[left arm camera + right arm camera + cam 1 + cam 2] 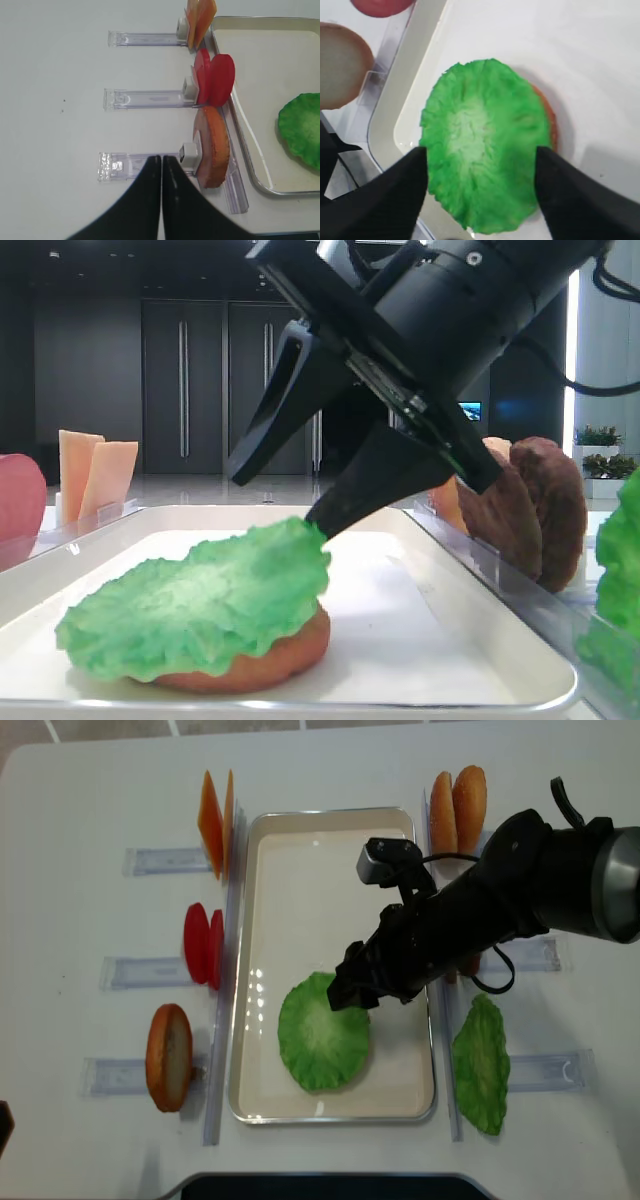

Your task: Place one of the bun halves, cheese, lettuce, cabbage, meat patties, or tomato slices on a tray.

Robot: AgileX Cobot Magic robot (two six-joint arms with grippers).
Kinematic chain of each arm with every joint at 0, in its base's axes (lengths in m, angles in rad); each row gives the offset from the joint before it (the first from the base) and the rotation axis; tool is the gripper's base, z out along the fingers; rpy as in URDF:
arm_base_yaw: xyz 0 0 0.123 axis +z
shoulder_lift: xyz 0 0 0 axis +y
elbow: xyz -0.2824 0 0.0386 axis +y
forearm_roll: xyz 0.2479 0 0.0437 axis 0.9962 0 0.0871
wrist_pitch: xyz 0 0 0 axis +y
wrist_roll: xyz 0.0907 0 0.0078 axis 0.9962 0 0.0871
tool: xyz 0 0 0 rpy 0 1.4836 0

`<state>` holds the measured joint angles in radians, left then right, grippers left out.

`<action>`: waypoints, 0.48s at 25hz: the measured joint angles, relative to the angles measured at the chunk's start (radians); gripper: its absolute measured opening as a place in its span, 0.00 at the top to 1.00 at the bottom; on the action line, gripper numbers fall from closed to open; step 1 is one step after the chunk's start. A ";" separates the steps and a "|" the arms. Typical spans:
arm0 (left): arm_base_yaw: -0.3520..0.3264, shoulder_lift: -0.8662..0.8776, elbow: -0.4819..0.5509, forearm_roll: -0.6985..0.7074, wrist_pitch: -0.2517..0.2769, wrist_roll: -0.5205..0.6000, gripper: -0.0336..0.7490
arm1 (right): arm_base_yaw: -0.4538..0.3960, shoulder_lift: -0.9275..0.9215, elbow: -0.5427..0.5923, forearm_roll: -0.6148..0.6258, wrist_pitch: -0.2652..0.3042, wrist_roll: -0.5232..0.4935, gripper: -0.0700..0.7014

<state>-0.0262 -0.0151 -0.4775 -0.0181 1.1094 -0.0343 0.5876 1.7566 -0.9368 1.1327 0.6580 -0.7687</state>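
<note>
Lettuce (323, 1046) lies flat on a bun (262, 668) in the tray (300, 850), long axis near-to-far; right pincer (481, 175) spread wide above it, left pincer (161, 172) closed.

Lettuce leaf (322, 1046) lying flat in the tray (300, 870), right gripper (352, 988) over its upper right edge.
Cheese slices (214, 815), tomato slices (202, 945) and one bun half (168, 1057) stand left of the tray; buns (458, 805) and a second lettuce leaf (481, 1065) sit right.
</note>
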 joint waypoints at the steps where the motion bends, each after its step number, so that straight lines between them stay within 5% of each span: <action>1: 0.000 0.000 0.000 0.000 0.000 0.000 0.96 | 0.000 -0.008 0.000 -0.022 -0.010 0.020 0.27; 12: 0.000 0.000 0.000 0.000 0.000 0.000 0.96 | -0.001 -0.150 0.000 -0.331 -0.016 0.255 0.23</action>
<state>-0.0262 -0.0151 -0.4775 -0.0181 1.1094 -0.0343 0.5865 1.6063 -0.9368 0.8017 0.6425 -0.5134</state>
